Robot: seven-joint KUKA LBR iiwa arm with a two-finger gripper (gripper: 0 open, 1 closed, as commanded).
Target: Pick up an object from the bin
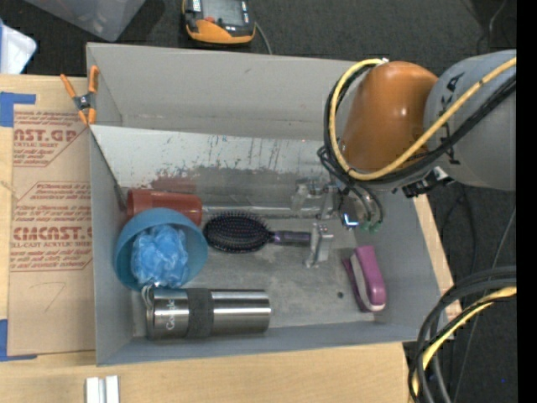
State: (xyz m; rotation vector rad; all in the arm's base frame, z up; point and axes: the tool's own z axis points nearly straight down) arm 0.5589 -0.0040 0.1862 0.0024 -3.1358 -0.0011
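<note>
- The gripper (312, 223) hangs low in the right half of the bin (210, 99), under the arm's orange cover. Its two metal fingers stand well apart, one toward the back wall and one toward the front, with nothing between them.
- The nearest thing is a black hairbrush (239, 232) lying flat in the middle of the floor. Its bristle head points left and its purple handle points right, toward the gripper.
- The tip of the handle ends just beside the front finger. Whether they touch cannot be told.
- A pink stapler (367, 277) lies to the right and front of the gripper, near it but apart, by the right wall.
- A blue bowl (134, 246) holding a crumpled blue wad sits left of the brush head, close beside it.
- A reddish-brown cup (164, 201) lies behind the bowl, against the left wall.
- A steel flask (205, 313) with a dark sleeve lies on its side along the front wall, well away from the gripper.
</note>
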